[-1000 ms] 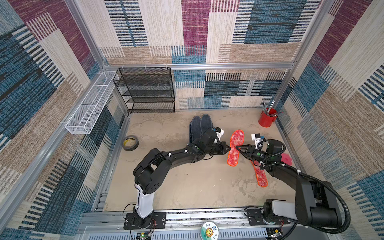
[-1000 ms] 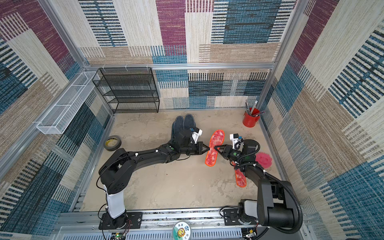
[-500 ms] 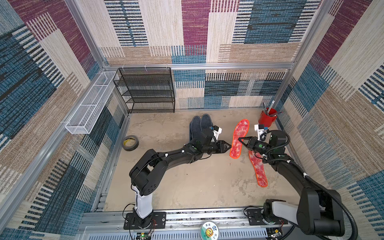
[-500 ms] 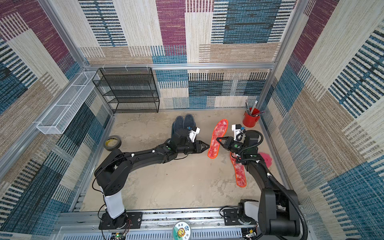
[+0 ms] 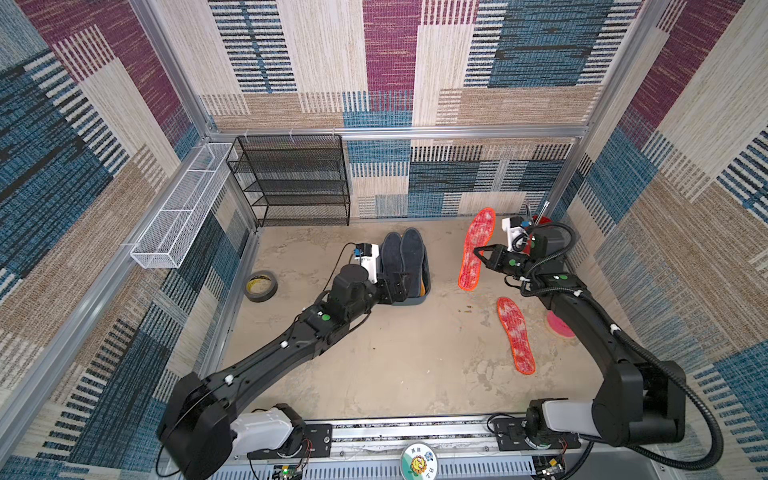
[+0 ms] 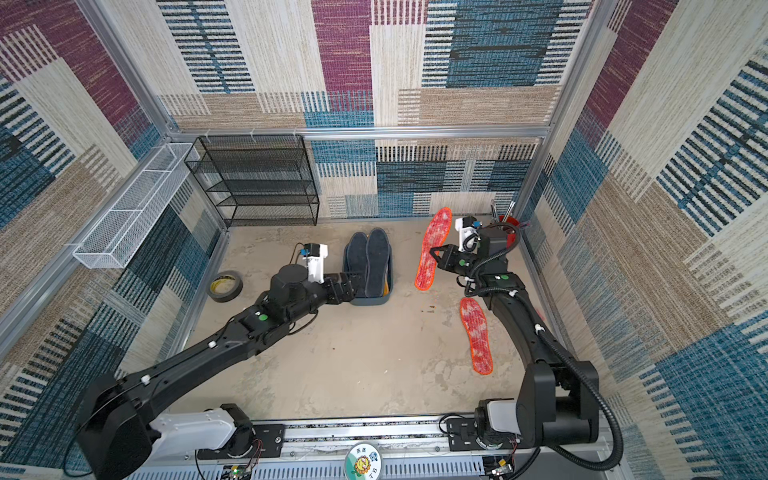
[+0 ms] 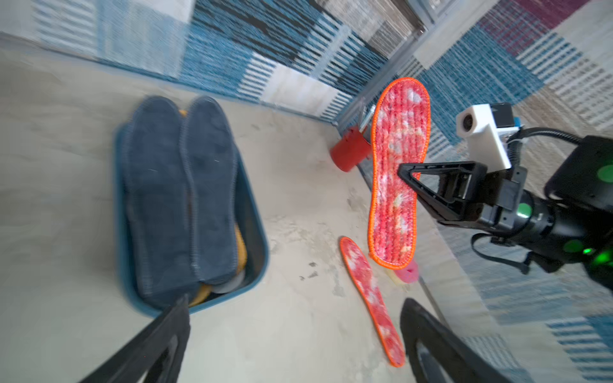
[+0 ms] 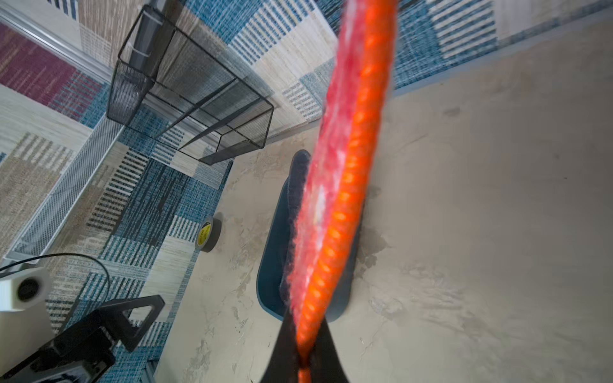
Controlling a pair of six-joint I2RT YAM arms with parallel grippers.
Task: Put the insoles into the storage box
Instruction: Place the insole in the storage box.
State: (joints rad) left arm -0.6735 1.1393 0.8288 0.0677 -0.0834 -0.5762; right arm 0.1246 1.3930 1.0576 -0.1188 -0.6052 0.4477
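Sand-coloured and blotchy, the surface (image 5: 374,374) is mostly bare, with the work gathered toward its far side. The left arm (image 5: 291,345) stretches across to the near end of the storage box (image 7: 257,238), a teal tub. The left jaws stand wide apart there and hold nothing, which to me looks like drawing back after leaving the mottled insole to the right jaws. The right arm (image 5: 582,307) is raised well to the side of the tub, not far from the red cup (image 7: 350,154). Inside the tub the two dark grey insoles (image 5: 412,257) lie side by side on top of the pile. Their toes poke over the far rim, since the tub is barely as long as they are, and an orange-yellow insole (image 7: 241,248) peeps out beneath them. The red-white mottled insole (image 5: 476,249) hangs clear of the surface, almost on edge. The right jaws are pinched tight on its orange-stitched long edge about midway, I reckon so that it balances on edge instead of drooping. The second mottled insole (image 5: 515,334) lies flat on the surface under that arm, beside a pink-red round thing (image 5: 559,328). Turning the held one lengthwise over the grey pair seems the sensible next move.
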